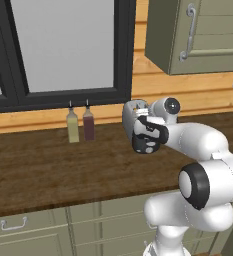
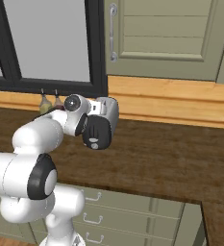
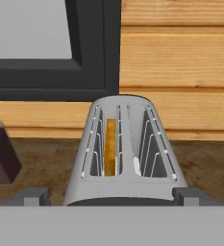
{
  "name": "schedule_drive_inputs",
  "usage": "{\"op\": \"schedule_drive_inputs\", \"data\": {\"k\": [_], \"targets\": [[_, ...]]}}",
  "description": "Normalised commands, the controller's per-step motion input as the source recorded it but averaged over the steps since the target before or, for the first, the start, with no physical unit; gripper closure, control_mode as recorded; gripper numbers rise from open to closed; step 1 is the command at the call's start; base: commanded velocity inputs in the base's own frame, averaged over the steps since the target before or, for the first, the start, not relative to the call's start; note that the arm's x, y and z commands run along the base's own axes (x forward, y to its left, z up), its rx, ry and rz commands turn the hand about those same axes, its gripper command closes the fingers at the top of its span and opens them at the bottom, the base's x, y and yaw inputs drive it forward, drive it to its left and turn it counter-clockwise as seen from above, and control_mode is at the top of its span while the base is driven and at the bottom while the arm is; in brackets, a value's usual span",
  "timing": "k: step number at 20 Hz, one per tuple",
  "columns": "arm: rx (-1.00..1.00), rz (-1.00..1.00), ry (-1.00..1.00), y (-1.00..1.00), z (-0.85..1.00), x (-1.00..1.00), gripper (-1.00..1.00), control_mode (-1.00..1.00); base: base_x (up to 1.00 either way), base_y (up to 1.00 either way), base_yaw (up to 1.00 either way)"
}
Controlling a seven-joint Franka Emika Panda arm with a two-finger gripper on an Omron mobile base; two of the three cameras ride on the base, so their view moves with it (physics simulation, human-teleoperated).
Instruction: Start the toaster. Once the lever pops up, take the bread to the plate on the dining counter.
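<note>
The worktop (image 1: pixel 48 165) is long and made of dark wood. It has lots of bare room in front and to the sides. At the back a wood wall (image 3: pixel 180 62) closes it in. A dark window frame (image 1: pixel 123 50) and a cupboard (image 1: pixel 208 35) hang over it.

The toaster (image 3: pixel 125 153) stands near the back wall, right in front of the hand. It has two slots. The left slot holds one bread (image 3: pixel 110 146) slice, standing on edge. The right slot has nothing in it.

Two bottles stand side by side by the wall, left of the toaster: a pale bottle (image 1: pixel 73 126) and a dark bottle (image 1: pixel 88 124).

The gripper (image 3: pixel 111 197) hangs just above the near end of the toaster. Its two fingers (image 3: pixel 34 194) are spread wide, one on each side, holding nothing.
</note>
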Motion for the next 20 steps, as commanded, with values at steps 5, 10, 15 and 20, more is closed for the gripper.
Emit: {"op": "schedule_drive_inputs", "data": {"k": [5, 10, 15, 20], "targets": [[0.0, 0.0, 0.0, 0.0, 0.0, 0.0, -1.0, -1.0, 0.0, 0.0, 0.0], [0.0, 0.0, 0.0, 0.0, 0.0, 0.0, -1.0, -1.0, 0.0, 0.0, 0.0], [0.0, 0.0, 0.0, 0.0, 0.0, 0.0, -1.0, -1.0, 0.0, 0.0, 0.0], [0.0, 0.0, 0.0, 0.0, 0.0, 0.0, -1.0, -1.0, 0.0, 0.0, 0.0]]}}
